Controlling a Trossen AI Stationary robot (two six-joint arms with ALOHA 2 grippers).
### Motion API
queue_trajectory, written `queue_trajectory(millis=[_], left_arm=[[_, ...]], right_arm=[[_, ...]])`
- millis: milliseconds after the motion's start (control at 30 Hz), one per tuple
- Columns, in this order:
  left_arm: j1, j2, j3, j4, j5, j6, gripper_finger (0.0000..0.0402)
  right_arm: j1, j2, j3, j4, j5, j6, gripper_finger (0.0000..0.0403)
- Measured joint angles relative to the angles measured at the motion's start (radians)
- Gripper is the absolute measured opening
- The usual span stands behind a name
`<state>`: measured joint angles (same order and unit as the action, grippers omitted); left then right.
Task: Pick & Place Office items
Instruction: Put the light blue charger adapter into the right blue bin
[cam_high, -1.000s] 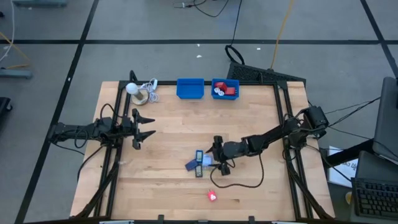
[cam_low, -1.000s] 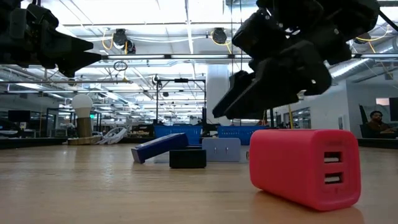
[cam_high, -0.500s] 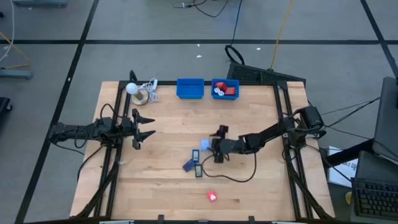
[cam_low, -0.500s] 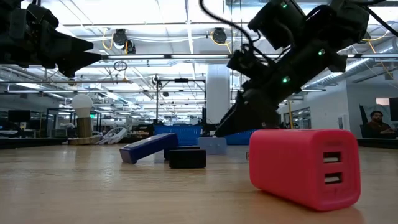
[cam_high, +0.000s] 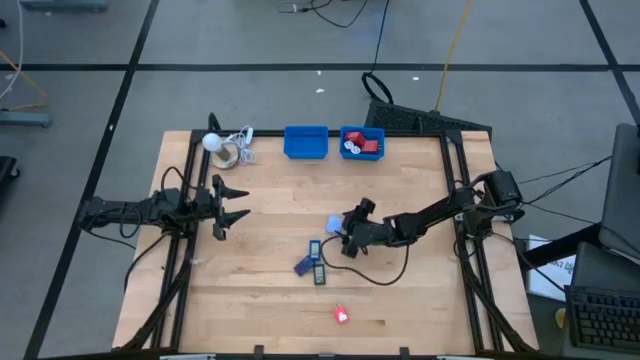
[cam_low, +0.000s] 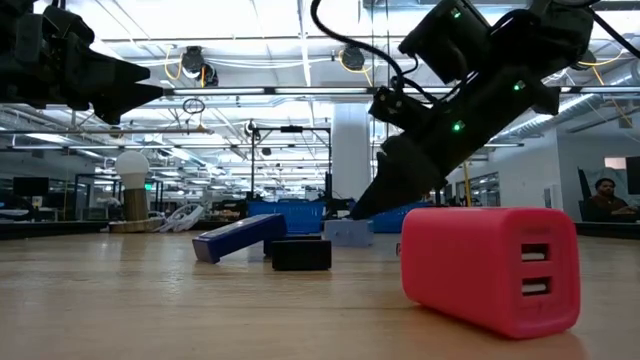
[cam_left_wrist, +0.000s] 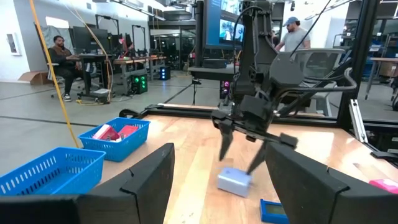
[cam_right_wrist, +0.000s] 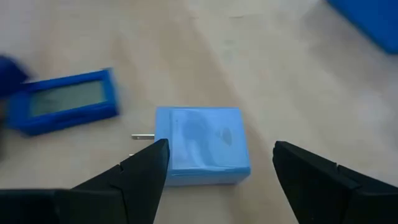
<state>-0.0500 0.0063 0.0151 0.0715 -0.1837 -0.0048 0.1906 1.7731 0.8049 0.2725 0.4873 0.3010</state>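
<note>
Standing at tabletop far edge: empty blue bin; second blue bin, red and white items seen inside. Right pincer spread, released, straddling light blue charger mid-tabletop; prongs shown by right wrist view only. Red charger USB ports shown only low. Left pincer idle, released, at left.

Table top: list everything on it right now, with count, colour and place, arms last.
Light blue plug block: one, mid-table, between the right gripper's open fingers, not gripped.
Dark blue flat rectangles: two, just left of the block.
Red charger block: one, near edge.
Blue plastic bins: two, far edge; right one holds red and white pieces.
White ball with coiled cord: one, far left corner.
Left gripper: open, waiting at left side.
Right gripper: open, over the block.
</note>
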Motion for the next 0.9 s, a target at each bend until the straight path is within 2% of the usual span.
queue_trajectory(millis=[133, 400, 533, 700, 800, 900], left_arm=[[0.0, 0.0, 0.0, 0.0, 0.0, 0.0, 0.0255], [0.0, 0.0, 0.0, 0.0, 0.0, -0.001, 0.0255], [0.0, 0.0, 0.0, 0.0, 0.0, -0.001, 0.0255], [0.0, 0.0, 0.0, 0.0, 0.0, -0.002, 0.0255], [0.0, 0.0, 0.0, -0.001, 0.0, 0.0, 0.0255], [0.0, 0.0, 0.0, 0.0, 0.0, -0.001, 0.0255]], right_arm=[[0.001, -0.012, -0.001, 0.057, -0.11, -0.028, 0.0276], [-0.007, -0.055, 0.009, 0.133, -0.21, -0.3, 0.0276], [-0.028, -0.06, 0.087, 0.019, -0.288, -0.217, 0.0276], [-0.028, 0.003, 0.208, -0.182, -0.25, -0.136, 0.0276], [-0.014, 0.038, 0.257, -0.166, -0.238, -0.103, 0.0276], [0.001, 0.055, 0.273, -0.224, -0.222, -0.092, 0.0276]])
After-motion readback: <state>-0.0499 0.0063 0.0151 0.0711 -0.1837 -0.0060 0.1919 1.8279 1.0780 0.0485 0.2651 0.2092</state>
